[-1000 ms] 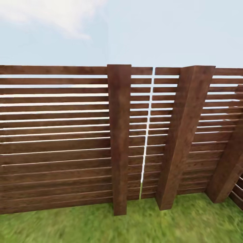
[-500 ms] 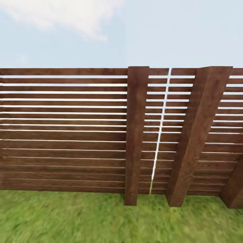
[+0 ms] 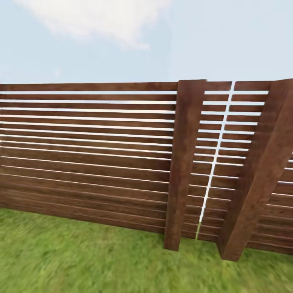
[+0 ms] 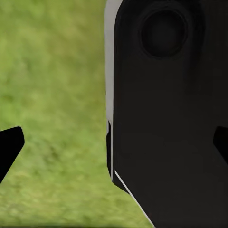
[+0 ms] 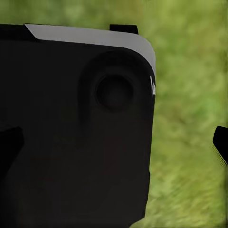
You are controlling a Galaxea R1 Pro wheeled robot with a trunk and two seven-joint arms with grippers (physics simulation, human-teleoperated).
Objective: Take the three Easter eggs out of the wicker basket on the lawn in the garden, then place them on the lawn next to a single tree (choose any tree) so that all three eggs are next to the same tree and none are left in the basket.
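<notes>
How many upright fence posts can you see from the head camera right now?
2. One post stands right of centre, its foot on the grass. The other post leans at the right edge, partly cut off. More may lie beyond the frame.

Left gripper (image 4: 114,147) fingers spread wide; right gripper (image 5: 116,142) fingers likewise, nothing between.

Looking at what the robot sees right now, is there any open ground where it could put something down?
Yes. A wide band of lawn lies bare in front of the slatted fence, widest toward the head view's left. Toward the right, two fence posts stand on the grass and narrow the room. Each wrist view shows grass beside a dark robot part.
</notes>
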